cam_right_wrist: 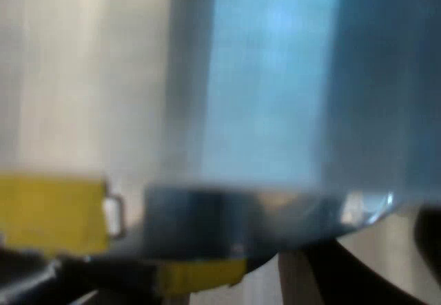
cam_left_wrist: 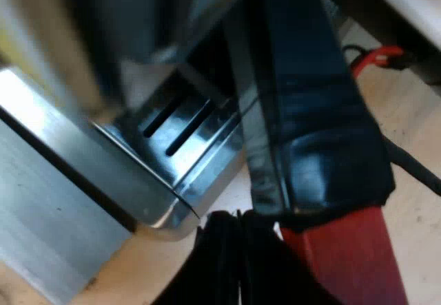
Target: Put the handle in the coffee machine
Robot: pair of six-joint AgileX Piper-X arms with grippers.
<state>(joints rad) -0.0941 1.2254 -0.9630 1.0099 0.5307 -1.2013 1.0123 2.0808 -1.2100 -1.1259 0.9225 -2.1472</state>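
Dark handle (cam_left_wrist: 310, 112), red end (cam_left_wrist: 355, 264), beside slotted steel tray (cam_left_wrist: 179, 140)

Your left gripper (cam_left_wrist: 275, 250) is closed on the handle (cam_left_wrist: 310, 126), gripping it at the red end. Its black fingers (cam_left_wrist: 224, 264) sit close to the wrist camera, pressed against the side of that red end, with their ribbed faces drawn tight together. Your left wrist is tilted, so the handle runs away from the fingers at a slant rather than straight ahead. Your right gripper (cam_right_wrist: 234, 264) is no more than dark, blurred shapes close to its own camera. You cannot tell from them how it stands or how that wrist is turned.
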